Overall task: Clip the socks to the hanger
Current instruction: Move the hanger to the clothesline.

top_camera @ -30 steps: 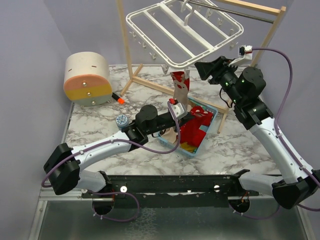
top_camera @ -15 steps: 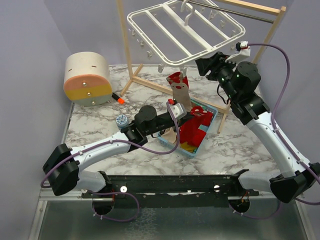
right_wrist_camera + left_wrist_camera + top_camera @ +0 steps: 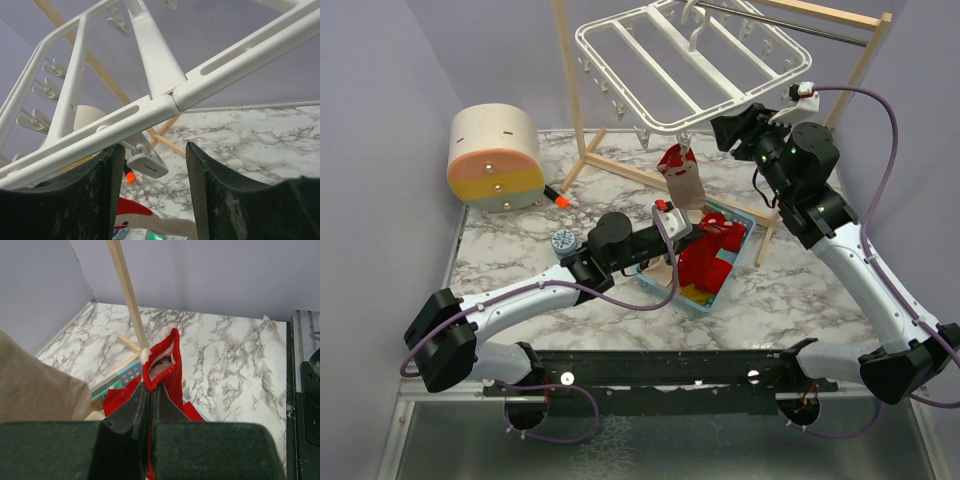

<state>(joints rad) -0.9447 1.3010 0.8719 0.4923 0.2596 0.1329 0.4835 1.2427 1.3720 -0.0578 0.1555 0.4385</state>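
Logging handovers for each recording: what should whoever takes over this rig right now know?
Left gripper: shut on a red-and-white fabric sock, raised just below the white plastic drying hanger.
Right gripper: open, jaws either side of a small white dangling clip.
Done: one red-and-beige sock clipped.
To do: clip the left gripper's sock, then the red socks in the light-blue plastic basket.
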